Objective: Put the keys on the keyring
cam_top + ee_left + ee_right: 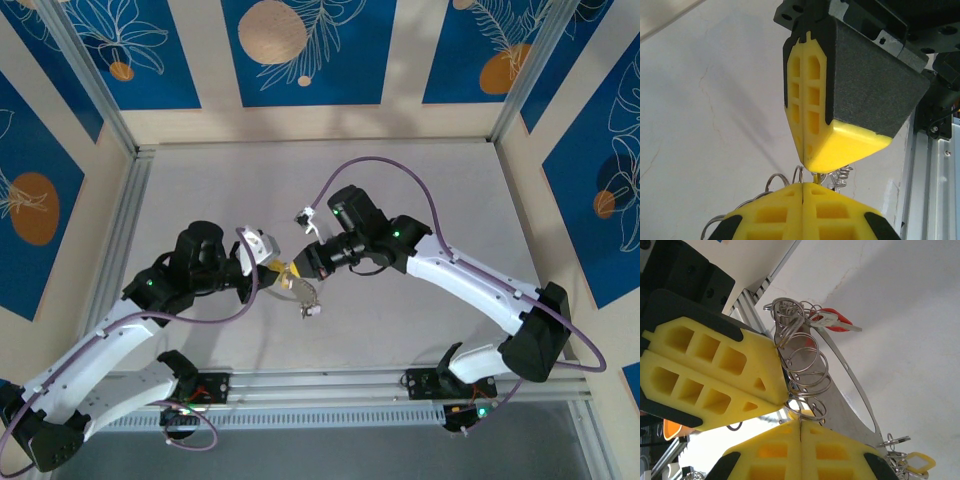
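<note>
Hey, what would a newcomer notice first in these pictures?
Two sets of yellow fingers, the left gripper and the right gripper, meet tip to tip above the middle of the table, both shut on a tangle of small rings. Beside it hangs the keyring, with a red-tagged key near its upper end in the right wrist view.

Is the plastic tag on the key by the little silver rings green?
No, the plastic tag on the small metal key beside the stacked silver rings is red.
</note>
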Controlling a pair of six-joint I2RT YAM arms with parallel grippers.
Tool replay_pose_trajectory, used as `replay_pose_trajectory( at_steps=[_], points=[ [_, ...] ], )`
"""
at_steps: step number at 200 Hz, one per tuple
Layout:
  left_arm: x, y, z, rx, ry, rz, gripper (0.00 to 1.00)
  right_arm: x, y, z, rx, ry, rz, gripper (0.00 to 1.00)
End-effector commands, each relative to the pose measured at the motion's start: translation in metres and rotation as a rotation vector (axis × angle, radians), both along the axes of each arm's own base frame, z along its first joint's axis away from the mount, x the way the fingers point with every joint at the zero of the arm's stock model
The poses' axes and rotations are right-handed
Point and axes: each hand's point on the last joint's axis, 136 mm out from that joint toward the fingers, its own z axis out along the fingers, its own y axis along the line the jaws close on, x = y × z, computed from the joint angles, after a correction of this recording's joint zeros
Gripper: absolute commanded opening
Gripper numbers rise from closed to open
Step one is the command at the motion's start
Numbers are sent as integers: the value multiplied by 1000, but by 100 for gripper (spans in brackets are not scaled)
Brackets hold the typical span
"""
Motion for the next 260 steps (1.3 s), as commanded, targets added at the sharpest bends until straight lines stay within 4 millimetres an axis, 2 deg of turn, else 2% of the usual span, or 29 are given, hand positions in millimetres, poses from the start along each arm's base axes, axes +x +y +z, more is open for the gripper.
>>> replay_pose_trajectory(
  at_steps=[1,152,260],
  points=[
    [-6,-3,11,-26,-45,-31,0,0,1,14,21,-10,-10,0],
    [-9,-5,9,-16,-42,-48,0,11,-4,16,23,-38,-58,0],
    [-8,-7,8,-16,-29,-37,0,12,-10,3,12,-12,-68,0]
  ],
)
